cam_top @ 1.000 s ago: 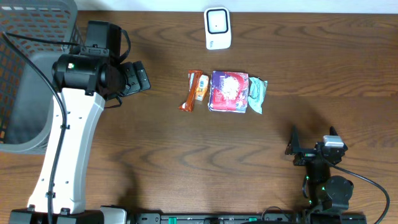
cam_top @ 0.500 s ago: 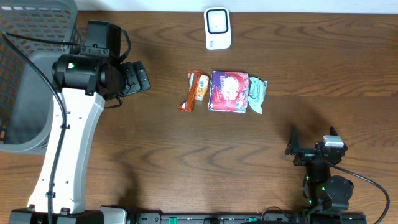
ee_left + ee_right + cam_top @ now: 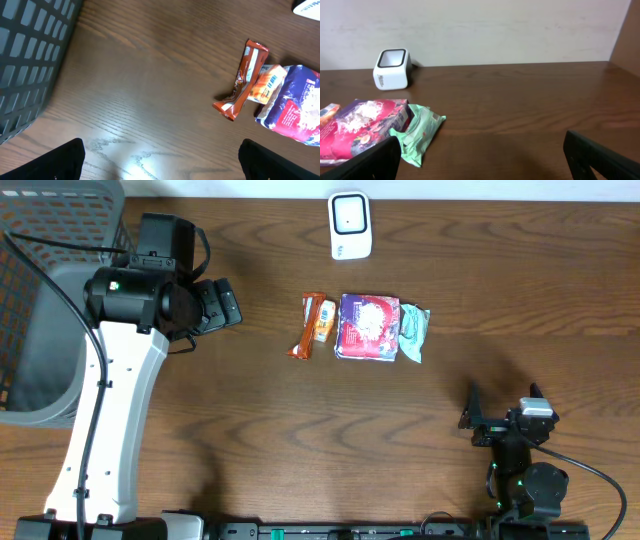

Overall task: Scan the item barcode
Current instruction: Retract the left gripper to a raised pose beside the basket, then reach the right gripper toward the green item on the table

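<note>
table [image 3: 300, 440]: dark brown | scanner [image 3: 350, 225]: white | basket [image 3: 40, 300]: grey

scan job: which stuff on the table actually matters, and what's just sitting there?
For the job:
- scanner
- candidate items, any could be the one to scan: brown bar wrapper, orange packet with its barcode facing up, purple bag, green packet

Just lying about, probably:
- grey basket at the left edge

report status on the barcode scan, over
Left gripper open, empty. Right gripper open, empty, low by the near edge. Purple packet, orange bar, green pack lie together before the scanner. Nothing blocking.
</note>
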### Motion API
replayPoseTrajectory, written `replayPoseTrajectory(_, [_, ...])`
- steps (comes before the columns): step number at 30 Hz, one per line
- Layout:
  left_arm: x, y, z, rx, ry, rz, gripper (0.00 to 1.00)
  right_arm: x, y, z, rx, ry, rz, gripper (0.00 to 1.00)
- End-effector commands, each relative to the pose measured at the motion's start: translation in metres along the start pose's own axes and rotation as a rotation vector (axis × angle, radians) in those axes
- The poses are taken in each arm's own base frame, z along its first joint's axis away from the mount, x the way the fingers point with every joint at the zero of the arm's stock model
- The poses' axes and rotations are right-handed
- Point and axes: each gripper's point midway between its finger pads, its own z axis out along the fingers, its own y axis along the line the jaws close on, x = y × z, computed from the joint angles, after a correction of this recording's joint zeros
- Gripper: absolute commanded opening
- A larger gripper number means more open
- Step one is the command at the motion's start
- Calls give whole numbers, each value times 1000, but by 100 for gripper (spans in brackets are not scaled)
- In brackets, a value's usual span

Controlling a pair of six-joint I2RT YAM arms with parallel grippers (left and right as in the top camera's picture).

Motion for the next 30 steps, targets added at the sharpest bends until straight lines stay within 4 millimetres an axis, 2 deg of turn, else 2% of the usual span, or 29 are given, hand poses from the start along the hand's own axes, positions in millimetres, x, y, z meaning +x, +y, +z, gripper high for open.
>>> replayPoseTrajectory(1, [-1,3,-3,-8,-9,1,98,1,2,0,-7,-1,-11,99])
replayPoseTrajectory(14, [0,3,-3,-8,-9,1,98,1,2,0,-7,-1,-11,99])
replayPoseTrajectory(15, [-1,3,-3,-8,-9,1,98,-4,2,0,-9,-22,-10,99])
replayPoseTrajectory(17, [0,3,-3,-8,-9,1,98,-29,20,-3,-118,-117,96,99])
replayPoseTrajectory(19, [-1,3,-3,-8,-9,1,98,-43,54,-13,-338,-132,291,99])
replayPoseTrajectory(21, [0,3,-3,-8,-9,1,98,-38,91,-29,-579,-21,465,99])
replayPoseTrajectory(23, [0,3,-3,-8,-9,1,98,-41,93,-31,-598,-15,514,99])
replayPoseTrajectory(27, [0,3,-3,-8,-9,1,98,-70,89,-36,-624,-75,708,99])
replayPoseTrajectory(30, [-1,3,-3,-8,-9,1,98,-99,84,-44,-644,-206,703,99])
